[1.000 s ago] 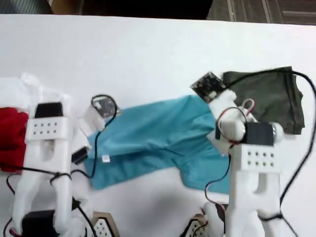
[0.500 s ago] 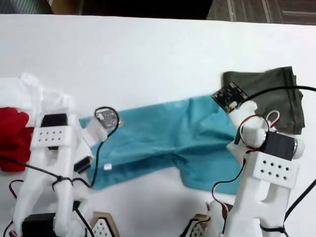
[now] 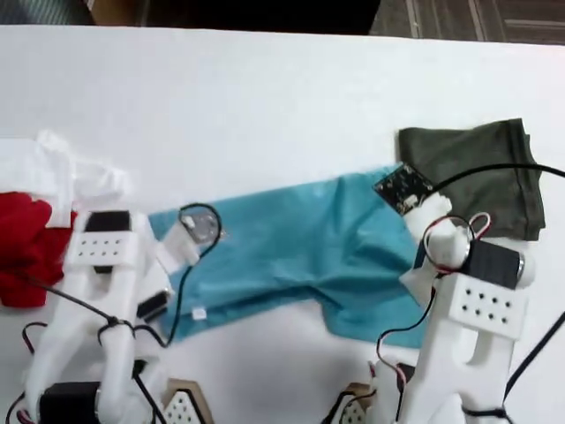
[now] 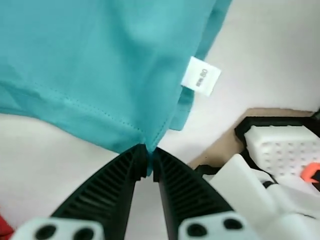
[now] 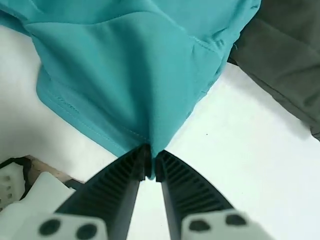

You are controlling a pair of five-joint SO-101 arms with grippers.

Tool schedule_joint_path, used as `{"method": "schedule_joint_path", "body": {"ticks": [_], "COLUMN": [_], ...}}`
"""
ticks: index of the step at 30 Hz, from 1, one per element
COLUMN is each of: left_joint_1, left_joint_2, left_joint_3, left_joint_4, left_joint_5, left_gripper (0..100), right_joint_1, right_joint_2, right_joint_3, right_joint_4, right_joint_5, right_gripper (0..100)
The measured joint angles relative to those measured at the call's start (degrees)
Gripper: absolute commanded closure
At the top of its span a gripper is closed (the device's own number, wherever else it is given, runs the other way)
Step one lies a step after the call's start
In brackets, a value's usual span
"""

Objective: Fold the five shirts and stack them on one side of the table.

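From above, the teal shirt (image 3: 291, 247) lies stretched across the middle of the table (image 3: 265, 79), with an arm at each end. The green shirt (image 3: 477, 168) sits at the right, folded as far as I can tell, and its edge touches the teal one. A red shirt (image 3: 22, 247) and a white shirt (image 3: 53, 163) are bunched at the left edge. Over to the left wrist: the left hand (image 4: 149, 159) is pressed together on a corner of the teal hem, a thin pinch, with the label (image 4: 201, 78) near it. Right wrist now: the right hand (image 5: 150, 159) pinches a fold of teal at the other end, the green shirt close behind it. This looks like the teal shirt's fold getting under way, with red and white waiting. To do it well, I'd say both hands should rise together and hold the cloth taut between them. They shouldn't tug that thin left pinch loose, and the carried edge should land evenly, clear of the green shirt.
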Motion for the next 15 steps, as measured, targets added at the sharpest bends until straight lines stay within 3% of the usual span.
{"method": "schedule_joint_path", "body": {"ticks": [5, 15], "left_joint_1": [5.3, 5.8], "left_joint_2": [0.0, 0.0], "left_joint_3": [2.9, 3.0], "left_joint_4": [-0.3, -1.8], "left_joint_5": [0.0, 0.9], "left_gripper": [97, 97], "right_joint_1": [0.0, 0.0], "right_joint_2": [-4.6, -5.5], "right_joint_3": [0.0, 4.7], "right_joint_4": [2.8, 3.4], "right_joint_5": [0.0, 2.2], "right_gripper": [97.9, 97.8]}}
